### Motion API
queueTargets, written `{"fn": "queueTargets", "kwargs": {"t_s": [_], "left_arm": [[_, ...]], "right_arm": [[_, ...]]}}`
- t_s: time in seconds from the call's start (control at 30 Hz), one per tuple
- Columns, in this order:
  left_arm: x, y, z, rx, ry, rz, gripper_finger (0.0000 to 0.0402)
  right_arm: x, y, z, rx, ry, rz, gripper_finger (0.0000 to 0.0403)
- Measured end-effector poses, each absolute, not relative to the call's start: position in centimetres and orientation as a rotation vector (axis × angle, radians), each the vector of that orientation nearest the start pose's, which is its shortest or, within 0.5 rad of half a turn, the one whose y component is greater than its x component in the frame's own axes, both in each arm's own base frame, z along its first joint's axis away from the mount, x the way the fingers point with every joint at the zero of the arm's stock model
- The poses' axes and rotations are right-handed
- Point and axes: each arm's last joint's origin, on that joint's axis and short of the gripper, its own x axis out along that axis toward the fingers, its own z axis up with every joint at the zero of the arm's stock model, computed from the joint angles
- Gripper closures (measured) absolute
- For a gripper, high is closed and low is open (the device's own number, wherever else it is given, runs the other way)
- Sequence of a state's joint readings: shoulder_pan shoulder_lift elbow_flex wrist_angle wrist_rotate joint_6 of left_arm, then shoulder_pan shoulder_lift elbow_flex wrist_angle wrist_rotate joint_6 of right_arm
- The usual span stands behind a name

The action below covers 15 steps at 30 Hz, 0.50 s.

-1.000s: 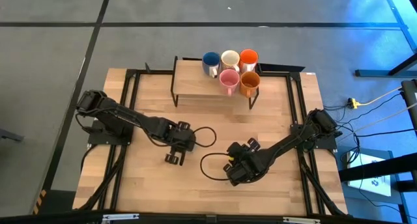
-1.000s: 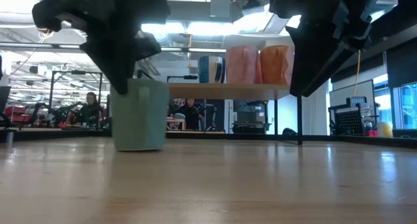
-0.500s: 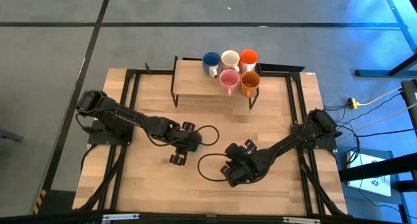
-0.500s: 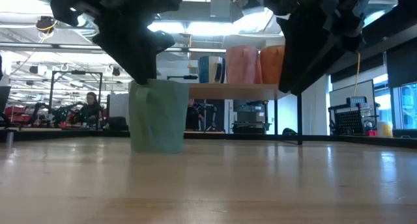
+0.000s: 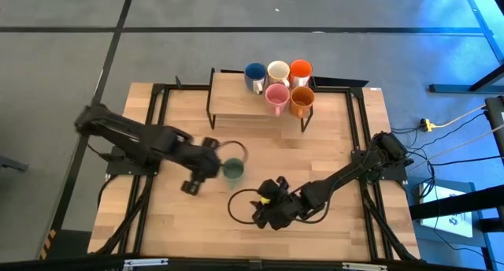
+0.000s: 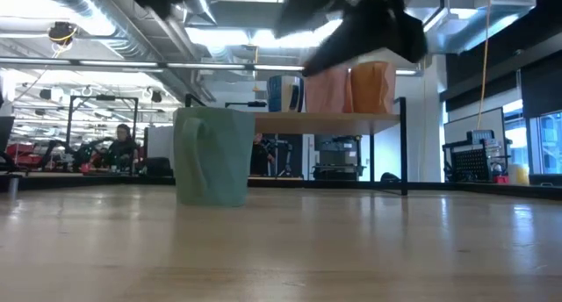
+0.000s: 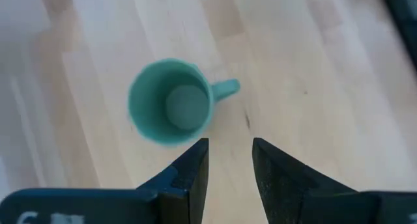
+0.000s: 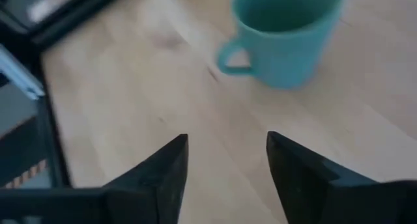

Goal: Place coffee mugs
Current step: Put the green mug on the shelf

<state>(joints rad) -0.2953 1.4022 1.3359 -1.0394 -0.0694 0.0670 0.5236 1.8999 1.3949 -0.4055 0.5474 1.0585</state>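
Observation:
The green mug (image 5: 232,171) stands upright on its base on the bare wood near the table's middle, clear of both grippers; it also shows in the low view as the green mug (image 6: 211,157). My left gripper (image 7: 229,160) hangs open above the table just left of the mug (image 7: 171,101) and looks down into it. My right gripper (image 8: 227,160) is open, to the near right of the mug (image 8: 287,35), and points slantwise at it from a short way off. Five other mugs stand on the shelf (image 5: 236,105) at the far side.
The raised wooden shelf on black legs holds the blue (image 5: 254,76), white (image 5: 278,70), orange-red (image 5: 300,69), pink (image 5: 276,96) and orange-brown (image 5: 302,100) mugs. A black cable loop (image 5: 236,204) lies by my right gripper. Bare wood lies between the shelf and the green mug.
My left gripper slid the green mug a little toward the table's right edge, then let go and rose. The mug stays upright where it was left. My right gripper has shifted toward the table's left edge and tipped up.

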Motion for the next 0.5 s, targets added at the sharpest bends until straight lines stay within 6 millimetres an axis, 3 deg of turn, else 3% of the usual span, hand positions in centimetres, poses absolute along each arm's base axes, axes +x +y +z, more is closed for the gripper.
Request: {"fn": "queueTargets", "kwargs": {"t_s": [0.13, 0.33, 0.5], "left_arm": [[20.9, -6.7, 33.7, 0.182, 0.987, -0.201, 0.0289], [14.4, -5.5, 33.9, -0.004, 0.878, -0.174, 0.0289], [10.9, -4.7, 33.3, -0.114, 0.808, -0.178, 0.0289]], "right_arm": [[36.5, 19.2, 22.0, 0.519, 0.601, -0.367, 0.0192], [37.7, 19.1, 22.7, 0.547, 0.469, -0.351, 0.0196], [39.3, 20.1, 21.5, 0.529, 0.409, -0.253, 0.0206]]}}
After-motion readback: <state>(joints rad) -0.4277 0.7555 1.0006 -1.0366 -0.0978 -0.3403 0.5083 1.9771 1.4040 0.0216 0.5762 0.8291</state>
